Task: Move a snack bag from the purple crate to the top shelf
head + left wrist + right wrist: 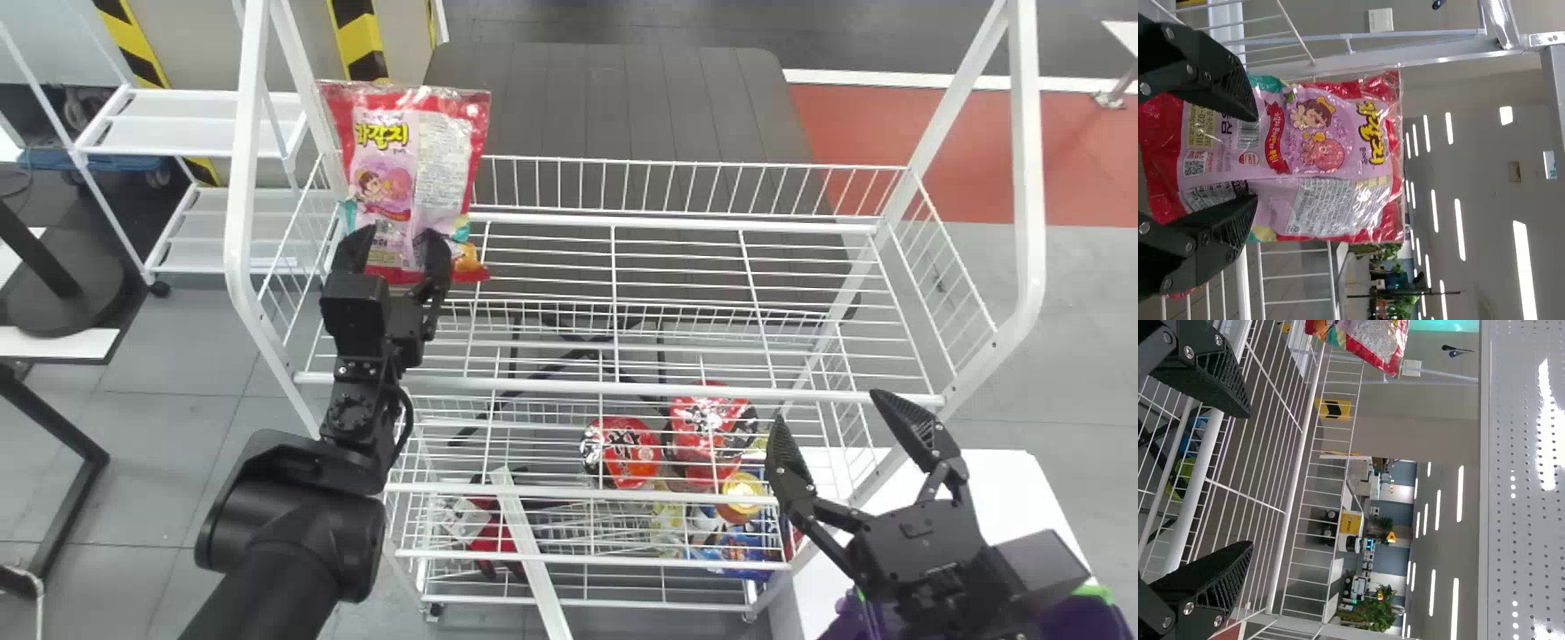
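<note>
1. Left end of the white wire-mesh top shelf (622, 388): releasing a glossy red plastic snack bag with a lilac printed panel (382, 169) low down from the black, two-fingered left gripper (396, 238).
2. Releasing the snack bag upright, printed panel facing the robot, top edge rising above the shelf's rear fence.
3. Easing off the bag's lower part from both sides with the left gripper (1255, 158), bag's base lying deep between the fingers and upper part reaching out past the fingertips.
4. Resting on the shelf wires or hanging just over them: not being able to tell which.
5. Holding the black, two-fingered right gripper (831, 409) released, fingers spread well apart and gripping nothing, by the shelf's front right corner.
6. Showing partly beneath that right gripper: a purple plastic crate with a bright green edge piece (1085, 622), near a smooth white tabletop (1022, 498).
7. Sitting below the top shelf, toward the right: two round red-and-black packages, one on the left (622, 452) and one just beside it (709, 418), seen through the wires.
</note>
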`<state>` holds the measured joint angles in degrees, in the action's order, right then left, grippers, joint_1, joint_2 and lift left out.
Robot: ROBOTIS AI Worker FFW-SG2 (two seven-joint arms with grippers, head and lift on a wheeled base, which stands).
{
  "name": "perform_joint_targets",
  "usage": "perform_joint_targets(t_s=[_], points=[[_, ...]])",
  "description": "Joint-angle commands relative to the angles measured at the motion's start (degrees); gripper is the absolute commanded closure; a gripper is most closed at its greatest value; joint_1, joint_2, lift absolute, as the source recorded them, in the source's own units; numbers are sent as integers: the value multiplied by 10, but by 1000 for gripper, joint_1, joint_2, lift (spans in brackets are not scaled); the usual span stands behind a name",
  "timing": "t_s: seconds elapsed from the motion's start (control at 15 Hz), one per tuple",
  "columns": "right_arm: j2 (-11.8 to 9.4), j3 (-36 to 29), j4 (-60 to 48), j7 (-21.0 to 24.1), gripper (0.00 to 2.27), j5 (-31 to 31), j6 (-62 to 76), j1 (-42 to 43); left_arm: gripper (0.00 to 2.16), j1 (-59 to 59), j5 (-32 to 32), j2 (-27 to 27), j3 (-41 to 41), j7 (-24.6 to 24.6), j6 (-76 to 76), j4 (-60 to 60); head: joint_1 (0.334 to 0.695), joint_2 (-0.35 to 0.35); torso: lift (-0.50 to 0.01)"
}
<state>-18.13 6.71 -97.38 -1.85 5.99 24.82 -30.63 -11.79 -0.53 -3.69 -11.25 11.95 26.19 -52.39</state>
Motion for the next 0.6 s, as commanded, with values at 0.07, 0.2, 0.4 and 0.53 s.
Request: perform_joint_targets(t_s=[0.07, 0.2, 0.4, 0.53], points=[[0, 0, 0, 0, 147, 0, 0, 0, 130, 2, -2, 0, 0, 2, 0, -1, 695, -13, 0], [-1, 0, 0, 0, 147, 1, 2, 0, 140, 3, -3, 1, -1, 4, 0, -1, 695, -12, 0], [-1, 0, 0, 0, 147, 1, 2, -1, 140, 12, -3, 1, -1, 10, 18, -6, 695, -12, 0], [-2, 0, 0, 0, 147, 1, 2, -1, 137, 33, -3, 1, 0, 5, 21, -24, 695, -14, 0]])
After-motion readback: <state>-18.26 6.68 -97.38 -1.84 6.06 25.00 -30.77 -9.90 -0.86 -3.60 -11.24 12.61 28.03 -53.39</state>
